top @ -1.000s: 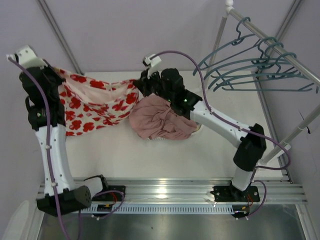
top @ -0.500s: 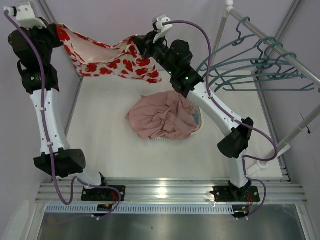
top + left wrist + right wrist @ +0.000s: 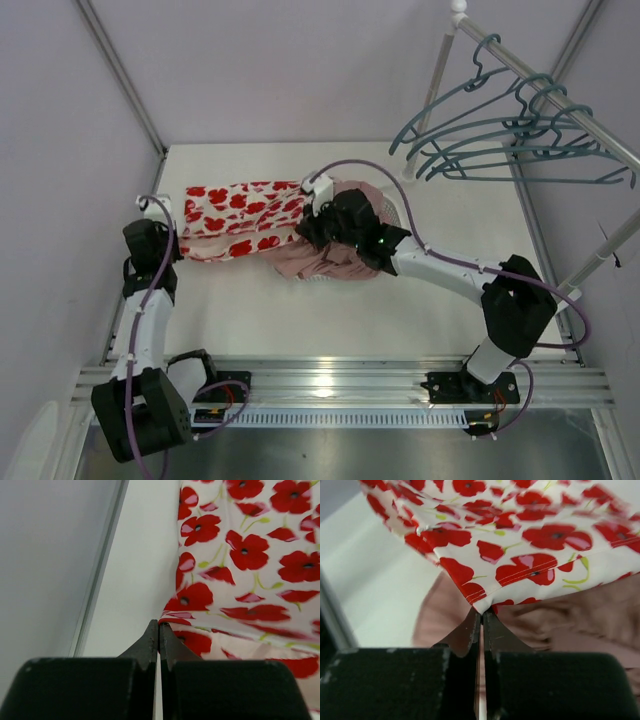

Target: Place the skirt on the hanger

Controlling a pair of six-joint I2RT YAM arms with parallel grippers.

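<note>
Toward the table's [image 3: 300,320] far edge, the left gripper [image 3: 159,626] and right gripper [image 3: 481,613] each pinched a skirt [image 3: 240,212] corner; lowering evenly and taut looked best to spread the skirt.

The white cloth skirt printed with red poppies [image 3: 240,215] lies spread on the white worktop [image 3: 400,320], left of centre. Its right end overlaps the crumpled dusty-pink garment [image 3: 325,262] at mid-worktop. Thin teal-grey hangers [image 3: 530,152] hang from a metal rail [image 3: 600,132] at the right rear.
</note>
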